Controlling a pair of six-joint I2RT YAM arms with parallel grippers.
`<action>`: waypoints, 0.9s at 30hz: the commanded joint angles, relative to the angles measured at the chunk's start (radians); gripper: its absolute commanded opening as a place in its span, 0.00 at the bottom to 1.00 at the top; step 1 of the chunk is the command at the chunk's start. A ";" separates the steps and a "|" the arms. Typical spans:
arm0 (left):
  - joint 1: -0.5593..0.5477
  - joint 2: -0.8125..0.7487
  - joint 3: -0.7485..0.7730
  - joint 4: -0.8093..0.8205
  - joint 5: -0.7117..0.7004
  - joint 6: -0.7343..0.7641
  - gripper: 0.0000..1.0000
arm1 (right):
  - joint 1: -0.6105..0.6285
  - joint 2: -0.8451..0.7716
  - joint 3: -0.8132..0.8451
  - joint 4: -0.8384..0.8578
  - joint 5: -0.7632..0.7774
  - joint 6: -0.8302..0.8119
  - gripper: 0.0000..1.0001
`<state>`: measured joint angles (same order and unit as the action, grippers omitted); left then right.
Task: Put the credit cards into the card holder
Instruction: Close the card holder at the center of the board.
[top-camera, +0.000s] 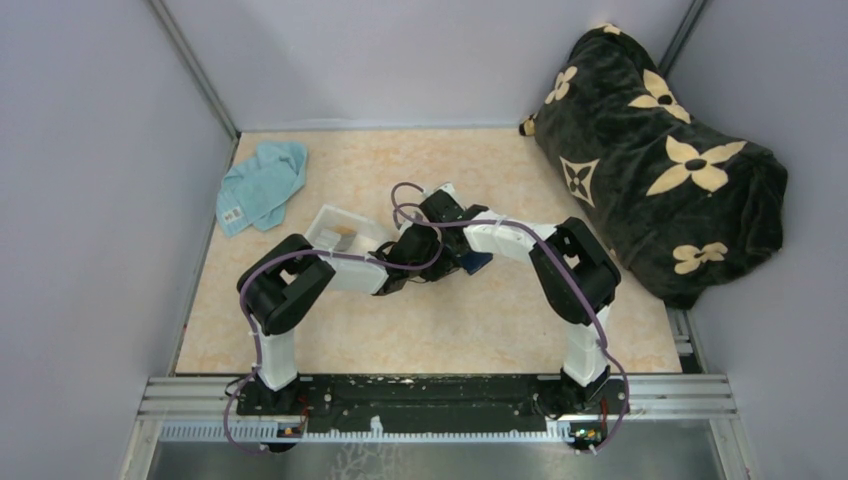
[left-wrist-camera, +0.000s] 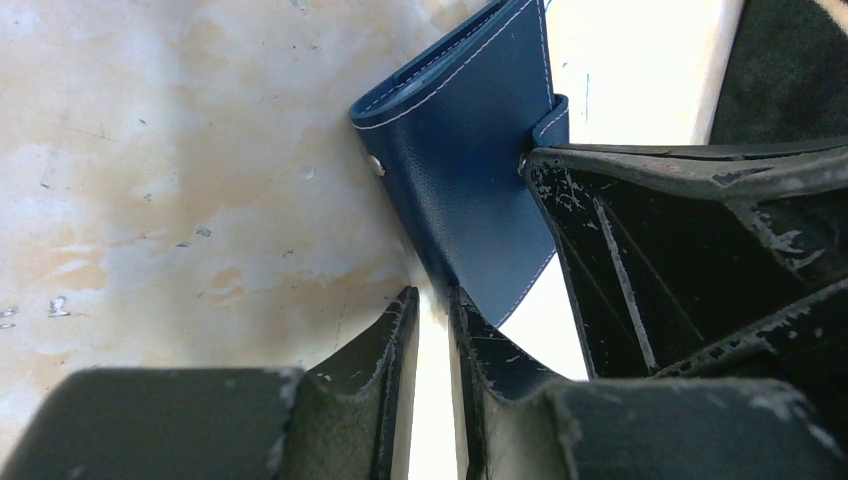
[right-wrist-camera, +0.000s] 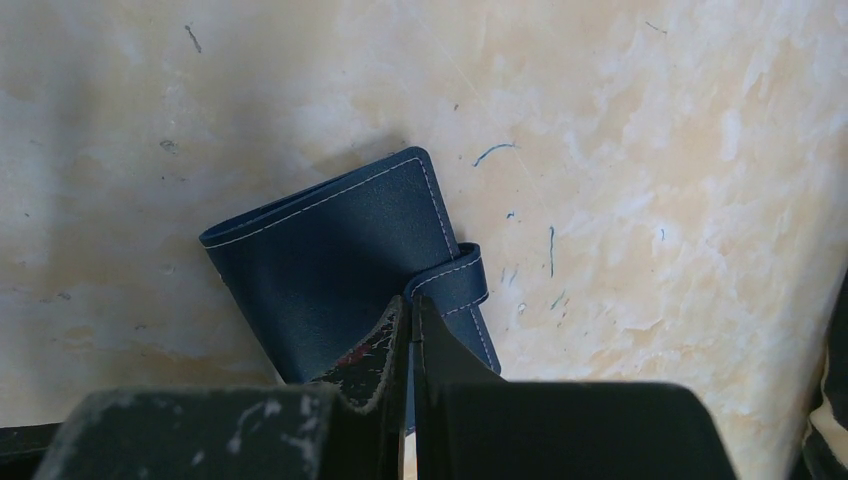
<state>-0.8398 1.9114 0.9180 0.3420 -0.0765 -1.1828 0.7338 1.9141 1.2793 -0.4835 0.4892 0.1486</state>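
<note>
**Item 1. Card holder (right-wrist-camera: 330, 260), count one.** Navy, white-stitched, closed, with a strap on its three o'clock edge. It sits near the middle of the table (top-camera: 450, 330), tilted up off the surface between the two wrists. The slots are not in view.

**Item 2. Right gripper (right-wrist-camera: 410, 305), count one.** The fingers are pressed together at the end of the holder's strap. This placement is judged to work the strap undone so the holder can be opened.

**Item 3. Left gripper (left-wrist-camera: 432, 296), count one.** The jaws are a narrow slit apart, at six o'clock of the holder, with its lower corner meeting their tips. Whether they actually nip the leather cannot be told. This placement is judged to work the opposite edge against the right-hand fingers.

**Item 4. Credit cards (top-camera: 344, 237).** They lie in the clear tray (top-camera: 322, 222) at ten o'clock of the holder, kept there as stock. There seems to be at least one greyish-orange piece, too small to count. No card is loaded in either gripper.

**Item 5. Teal cloth (top-camera: 262, 183), count one.** It lies farther out at ten o'clock, apart from the work.

**Item 6. Dark flowered bag (top-camera: 660, 160), count one.** It is at two o'clock, off the working area.
</note>
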 joint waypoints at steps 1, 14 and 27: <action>0.006 0.062 -0.025 -0.083 -0.018 0.025 0.25 | 0.037 0.117 -0.035 0.018 -0.181 0.059 0.00; 0.005 0.054 -0.073 -0.055 -0.019 0.003 0.25 | 0.073 0.152 -0.152 0.121 -0.263 0.176 0.00; 0.005 0.004 -0.169 -0.032 -0.043 -0.042 0.24 | 0.076 0.206 -0.224 0.212 -0.365 0.262 0.00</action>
<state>-0.8387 1.8927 0.8139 0.4728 -0.0818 -1.2381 0.7704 1.9285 1.1767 -0.2401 0.5613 0.2523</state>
